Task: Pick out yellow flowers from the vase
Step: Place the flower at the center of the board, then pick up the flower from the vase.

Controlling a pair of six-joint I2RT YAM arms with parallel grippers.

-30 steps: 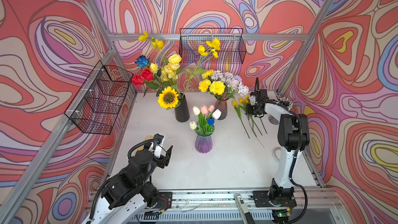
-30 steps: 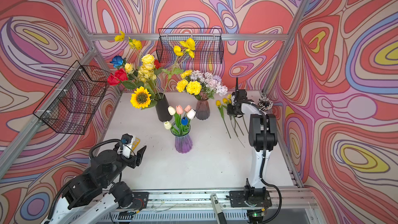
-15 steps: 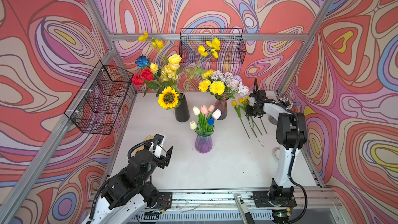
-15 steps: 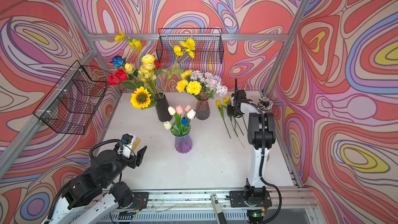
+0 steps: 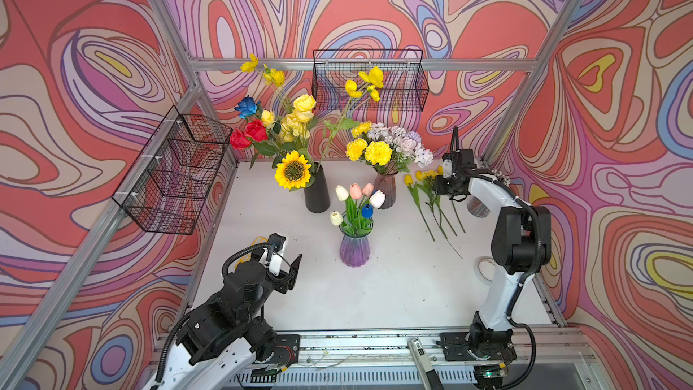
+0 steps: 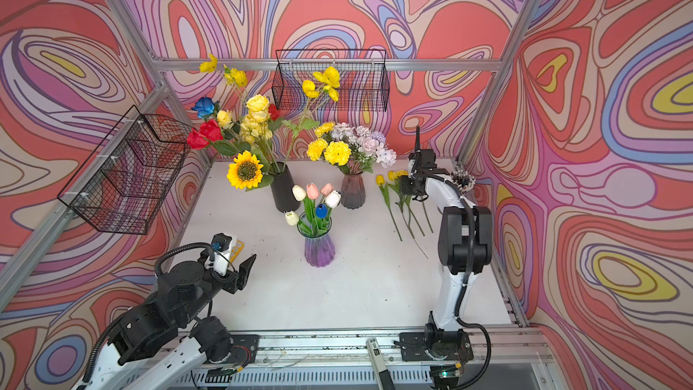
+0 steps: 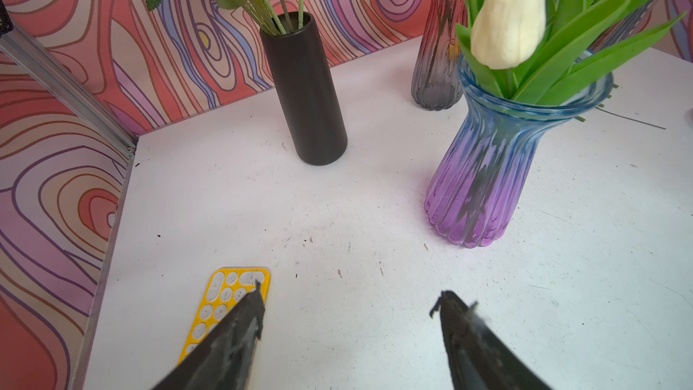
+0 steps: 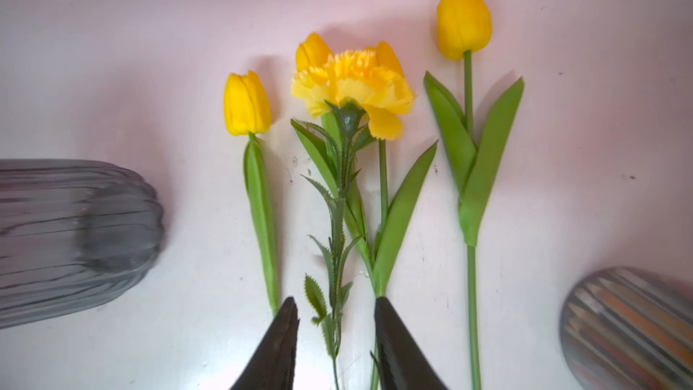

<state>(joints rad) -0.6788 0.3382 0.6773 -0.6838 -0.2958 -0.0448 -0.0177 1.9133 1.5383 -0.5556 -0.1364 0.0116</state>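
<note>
Several picked yellow flowers lie side by side on the white table at the back right: tulips [image 8: 247, 103] [image 8: 464, 20] and a frilly marigold [image 8: 352, 80], seen in a top view too [image 5: 423, 176]. My right gripper [image 8: 336, 305] [image 5: 442, 185] hovers over them, open, its jaws either side of the marigold's stem without touching it. More yellow flowers stay in the vases: a sunflower [image 5: 293, 170] and roses [image 5: 296, 121] in the black vase [image 5: 317, 193], marigolds [image 5: 371, 151] in the pink-grey vase [image 5: 385, 185]. My left gripper [image 7: 348, 292] [image 5: 290, 268] hangs open and empty at the front left.
A purple vase [image 5: 354, 247] of white, pink and blue tulips stands mid-table. A yellow keypad [image 7: 225, 302] lies under the left gripper. Wire baskets hang on the left wall [image 5: 172, 170] and back wall [image 5: 369, 80]. A tape roll [image 5: 487, 268] lies by the right arm's base.
The right gripper's jaws have parted from shut to open over the marigold stem, which now lies free on the table. The left arm has not moved.
</note>
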